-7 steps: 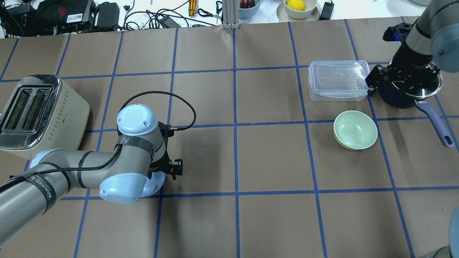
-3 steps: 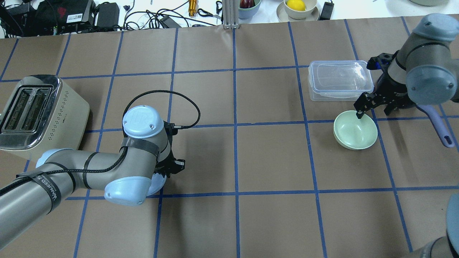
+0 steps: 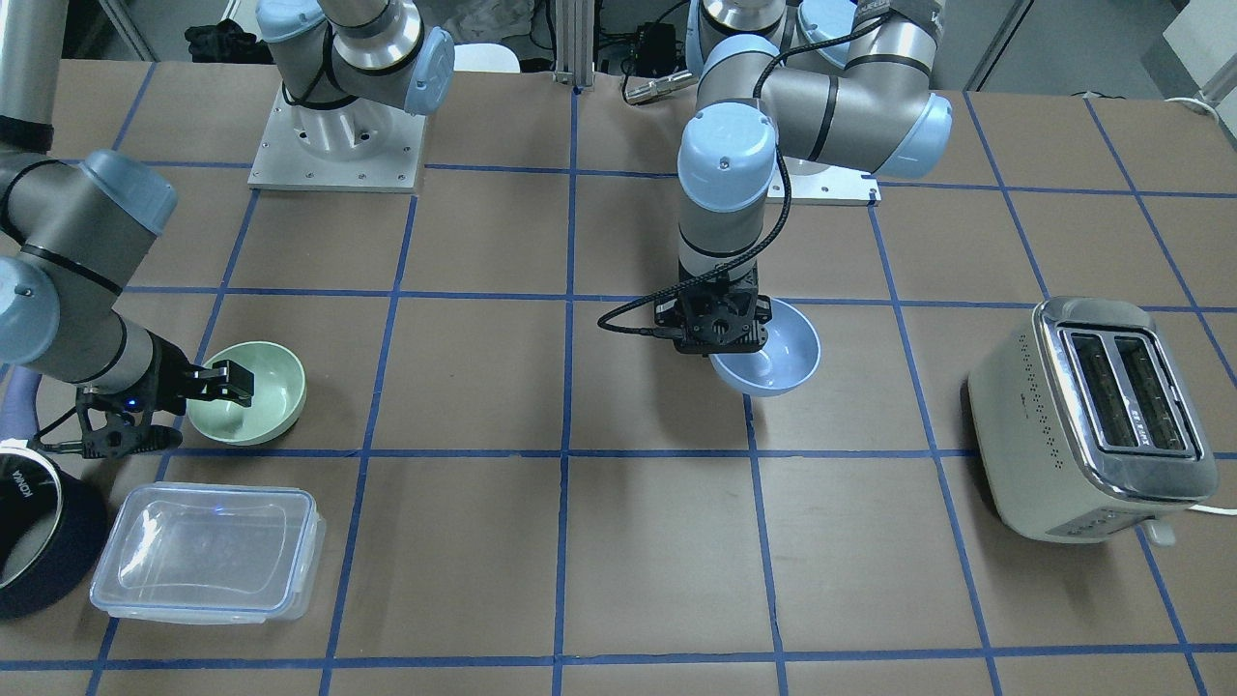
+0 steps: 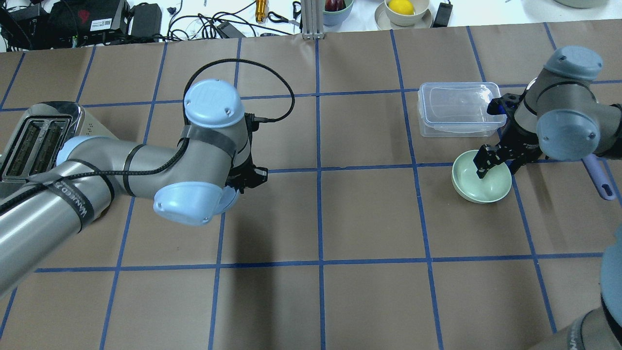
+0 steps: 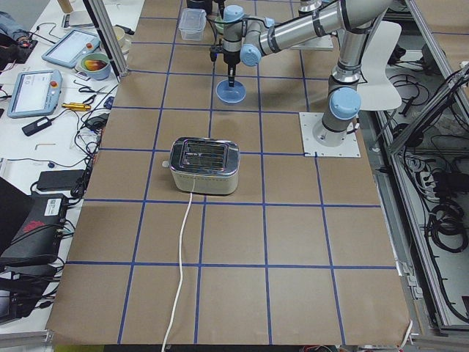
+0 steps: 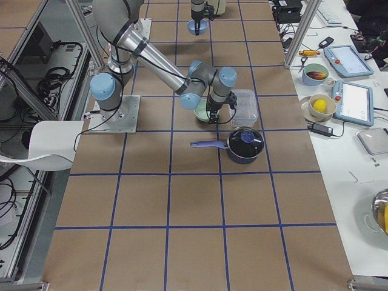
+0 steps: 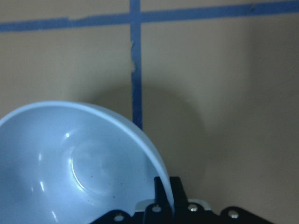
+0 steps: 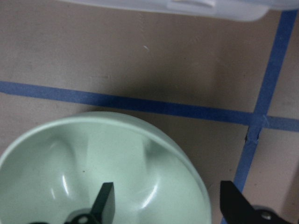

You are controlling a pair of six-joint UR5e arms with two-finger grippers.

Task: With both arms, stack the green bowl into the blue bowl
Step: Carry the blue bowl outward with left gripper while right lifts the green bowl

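Left arm (image 4: 121, 165) holds the blue bowl (image 3: 773, 353) up, seemingly off the table (image 4: 369, 301) — left claw (image 3: 720, 340) clamped on the rim. We see the green bowl (image 4: 488, 189) sitting on the table well apart, beside the clear box (image 4: 457, 109); right claw (image 4: 496, 167) spread, straddling its rim. Risk: thin rim pinches — either bowl could slip or swing and miss the stack.

Overhead, the left arm (image 4: 146, 167) covers nearly all of the blue bowl (image 4: 231, 199), only a sliver peeks out. The saucepan (image 4: 600, 180) shows just its handle past the right arm (image 4: 566, 121). Right wrist view crops the green bowl (image 8: 93, 168) at the bottom.
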